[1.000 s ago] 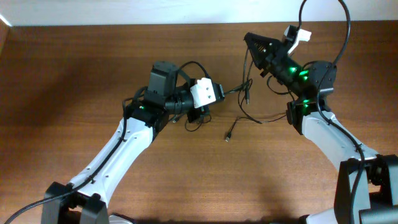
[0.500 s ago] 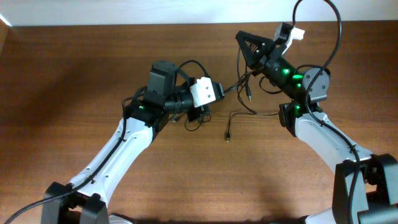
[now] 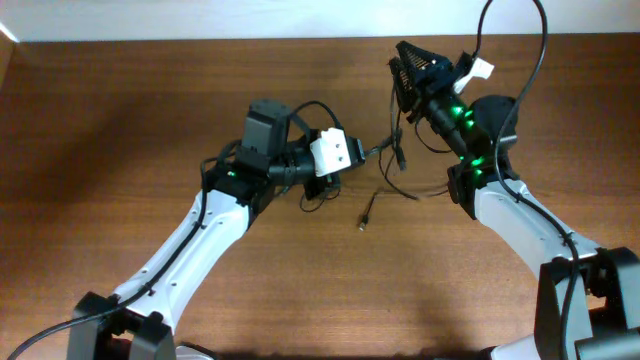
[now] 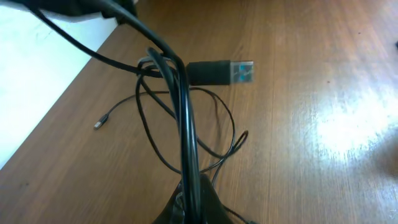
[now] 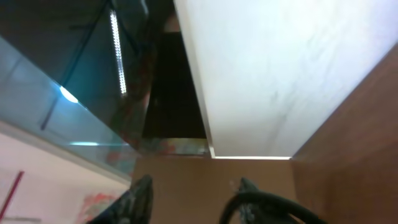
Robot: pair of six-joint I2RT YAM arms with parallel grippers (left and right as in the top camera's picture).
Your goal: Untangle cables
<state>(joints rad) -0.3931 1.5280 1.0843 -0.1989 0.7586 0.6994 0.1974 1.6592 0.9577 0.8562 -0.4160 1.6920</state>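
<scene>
My left gripper (image 3: pixel 360 152) is pinched tight on a bunch of the cables (image 3: pixel 400 188). They are thin, smooth black cords, round in section and glossy where the light catches them. In my left wrist view, two or three strands run side by side out from between my fingers (image 4: pixel 189 202) and away across the table (image 4: pixel 323 74). The table is warm brown wood with a fine straight grain and a bright sheen on the right. Past the strands, the cables (image 4: pixel 214 140) spread into loose overlapping loops that hang above the wood. A USB plug (image 4: pixel 221 73) with a black rectangular body and a pale metal mouth dangles in the air beside the strands. A small plug (image 4: pixel 99 123) lies apart to the left, near the table's edge.

From overhead the tangle hangs over the far middle of the table (image 3: pixel 120 120), between my two arms. One loose end trails nearer, finishing in a tiny connector (image 3: pixel 364 222).

My right gripper (image 3: pixel 405 65) is raised and tilted up at the far right, with a cord hanging from around it to the tangle. Its camera sees dark fingertips (image 5: pixel 140 196), a curved black cord and a white wall (image 5: pixel 267 74). Those fingers are not closed on the cord.
</scene>
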